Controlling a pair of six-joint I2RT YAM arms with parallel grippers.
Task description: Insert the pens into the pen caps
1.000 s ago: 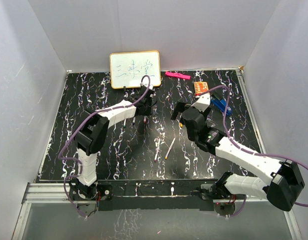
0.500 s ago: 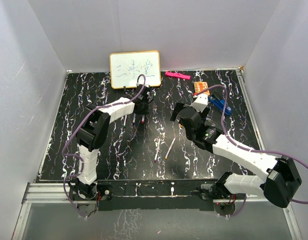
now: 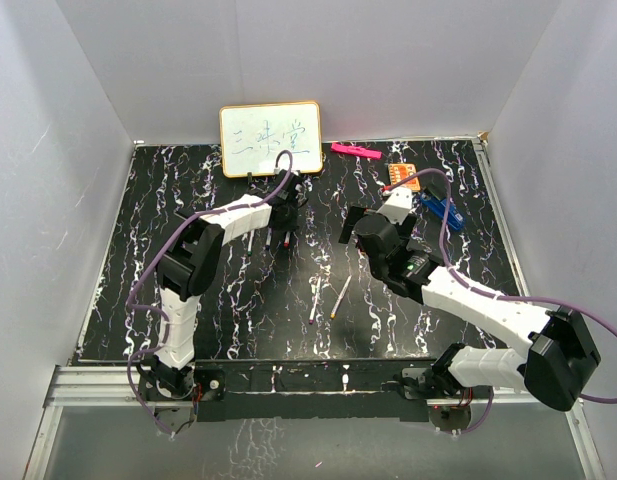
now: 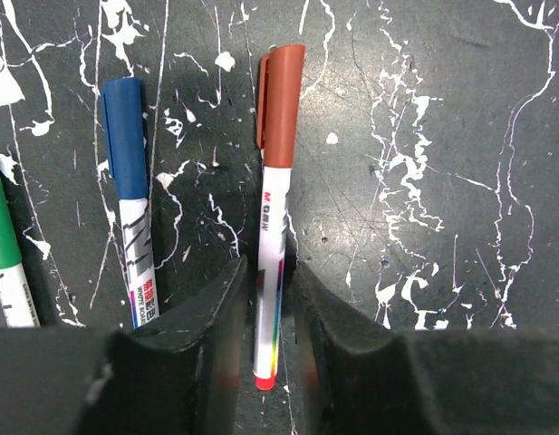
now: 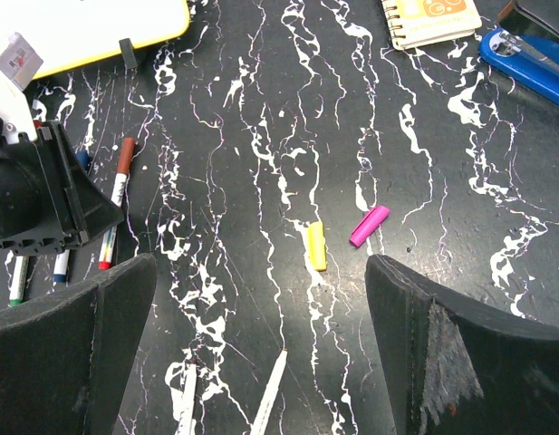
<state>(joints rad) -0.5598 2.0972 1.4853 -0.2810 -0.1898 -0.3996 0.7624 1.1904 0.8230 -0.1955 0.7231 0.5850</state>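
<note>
**Black marbled table: three pens capped, two left to do**

Black marbled table [image 3: 188, 300] inside white walls, with a whiteboard [image 3: 271, 138] propped at the back.

My left gripper [image 4: 268, 272] is down near that board. Its jaws are a little apart on either side of the red-capped pen [image 4: 272, 227], which lies flat between them. I see a sliver of gap on each side, so I judge it isn't pinched.

My right gripper [image 5: 261, 263] hangs spread wide over mid-table, holding nothing.

Just left of the red one lie a blue-capped pen [image 4: 130, 208] and a green-capped pen [image 4: 3, 245], so I count three finished.

Nearer my side lie a bare pen [image 5: 268, 408] and a second bare pen [image 5: 190, 399]. A yellow cap [image 5: 316, 246] and a magenta cap [image 5: 369, 226] sit loose, close together, under the right claw. By my reckoning, two pairings remain.
</note>
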